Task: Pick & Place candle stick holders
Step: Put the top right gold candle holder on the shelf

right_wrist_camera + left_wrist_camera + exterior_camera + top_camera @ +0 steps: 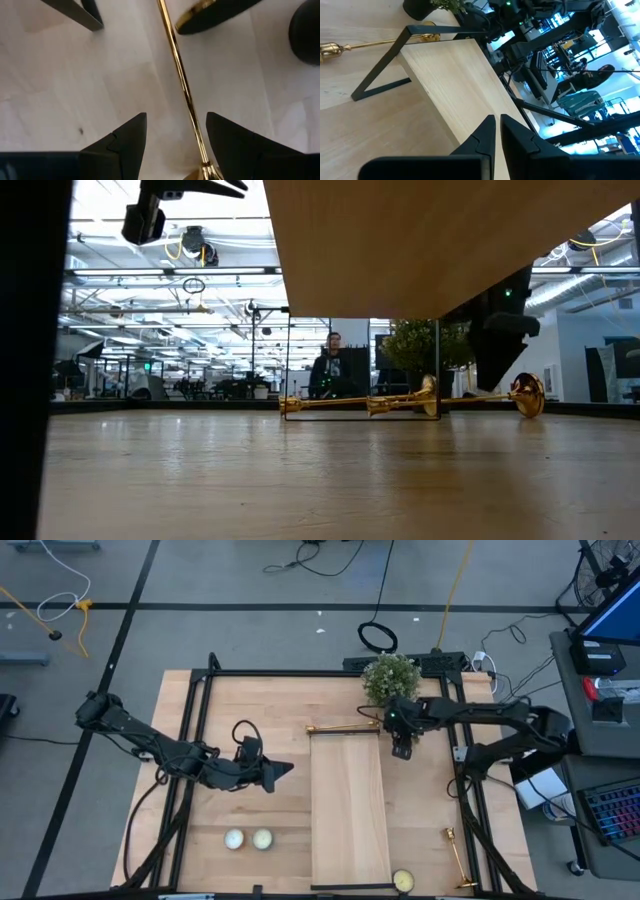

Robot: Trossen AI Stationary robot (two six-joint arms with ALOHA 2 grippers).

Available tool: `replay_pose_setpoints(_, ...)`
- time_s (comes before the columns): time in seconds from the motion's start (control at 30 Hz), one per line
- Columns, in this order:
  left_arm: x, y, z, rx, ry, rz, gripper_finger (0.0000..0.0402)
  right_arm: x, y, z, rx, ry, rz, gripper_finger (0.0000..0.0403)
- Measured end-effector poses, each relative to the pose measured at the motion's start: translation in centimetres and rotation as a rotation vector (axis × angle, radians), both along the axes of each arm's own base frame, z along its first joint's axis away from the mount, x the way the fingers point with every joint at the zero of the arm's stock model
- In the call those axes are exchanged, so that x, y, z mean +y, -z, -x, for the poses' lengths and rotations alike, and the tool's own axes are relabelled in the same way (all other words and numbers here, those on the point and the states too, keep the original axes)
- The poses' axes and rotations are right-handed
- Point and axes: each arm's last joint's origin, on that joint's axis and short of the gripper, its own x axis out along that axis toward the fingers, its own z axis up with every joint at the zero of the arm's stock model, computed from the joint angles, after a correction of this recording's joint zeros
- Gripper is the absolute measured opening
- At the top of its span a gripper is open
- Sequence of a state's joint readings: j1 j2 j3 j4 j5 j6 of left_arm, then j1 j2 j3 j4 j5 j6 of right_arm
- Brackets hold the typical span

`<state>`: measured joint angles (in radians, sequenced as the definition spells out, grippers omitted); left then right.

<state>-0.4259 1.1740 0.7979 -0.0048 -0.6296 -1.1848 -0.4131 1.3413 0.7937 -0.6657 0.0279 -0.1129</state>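
A gold candle stick holder point(182, 85) lies on its side on the table. My right gripper point(175, 117) is open above it and points down, one finger on either side of the stem, apart from it. The low view shows this holder point(480, 395) under my right gripper point(500, 330), and another holder point(350, 405) lying beside it. That other holder point(345, 727) lies at the raised board's far end. A further holder point(455, 855) lies at the near right. My left gripper point(275, 772) hangs shut in the air left of the board, holding nothing.
A raised wooden board point(348, 805) on a black frame runs down the table's middle. A potted plant point(390, 678) stands at the far edge beside my right gripper. Two pale candles point(248, 838) sit near left, and one more candle point(403, 880) sits at the board's near end.
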Motion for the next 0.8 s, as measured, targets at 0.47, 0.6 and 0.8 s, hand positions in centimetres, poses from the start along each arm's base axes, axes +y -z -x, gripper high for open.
replay_pose_setpoints(0.47, -0.2, 0.0, 0.1, -0.003, 0.006, 0.008, 0.0031, -0.8, 1.8, -0.3, 0.069, 0.072, -0.050, 0.0143)
replay_pose_setpoints(0.6, -0.3, 0.0, 0.1, -0.003, 0.010, 0.010, 0.0031, -0.6, 1.8, -0.4, 0.068, 0.085, -0.055, 0.0087)
replay_pose_setpoints(0.8, -0.3, 0.0, 0.1, -0.003, 0.011, 0.008, 0.0031, -0.2, 1.3, -0.2, 0.037, 0.117, -0.107, 0.0012)
